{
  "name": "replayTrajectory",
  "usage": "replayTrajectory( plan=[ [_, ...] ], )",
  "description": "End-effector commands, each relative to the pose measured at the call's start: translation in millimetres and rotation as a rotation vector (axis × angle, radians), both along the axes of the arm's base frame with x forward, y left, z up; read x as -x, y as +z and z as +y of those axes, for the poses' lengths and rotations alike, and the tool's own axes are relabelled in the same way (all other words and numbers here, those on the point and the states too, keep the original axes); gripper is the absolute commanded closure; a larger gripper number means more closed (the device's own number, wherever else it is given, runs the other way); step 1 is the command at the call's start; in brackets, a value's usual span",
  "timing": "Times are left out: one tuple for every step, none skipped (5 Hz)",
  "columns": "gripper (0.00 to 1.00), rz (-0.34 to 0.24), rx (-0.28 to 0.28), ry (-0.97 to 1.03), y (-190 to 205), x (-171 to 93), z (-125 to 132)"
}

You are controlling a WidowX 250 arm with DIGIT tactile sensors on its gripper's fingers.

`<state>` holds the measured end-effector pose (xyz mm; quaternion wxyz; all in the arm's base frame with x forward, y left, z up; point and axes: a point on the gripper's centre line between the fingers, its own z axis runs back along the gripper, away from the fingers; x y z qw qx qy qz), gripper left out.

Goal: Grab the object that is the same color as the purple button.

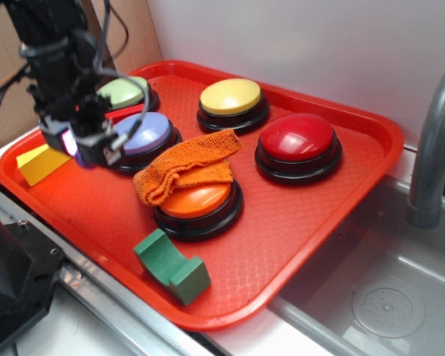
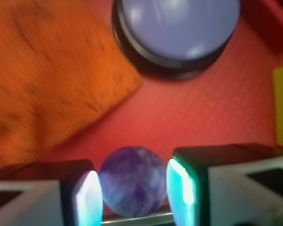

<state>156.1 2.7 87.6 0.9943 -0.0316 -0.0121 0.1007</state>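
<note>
The ball sits dead centre between the gripper fingers, both pads touching its sides, so it looks clamped. It hangs just beside the purple button, above the tray. A straight lift looks enough.

No readable text, labels or numbers anywhere.

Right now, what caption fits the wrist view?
Small glossy purple marble ball sits between the gripper fingers, near the lavender dome button.

red tray, orange cloth, green block
</note>
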Motion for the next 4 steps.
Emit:
replayTrajectory(
  plan=[
    [1.0,-0.173,0.024,0.031,74.2,-27.5,8.7],
    [1.0,-0.251,0.004,0.007,102.1,-40.9,5.3],
    [1.0,-0.315,-0.025,-0.019,121.7,-55.5,-2.9],
    [1.0,-0.24,-0.039,0.038,110.6,-63.8,5.9]
  ],
)
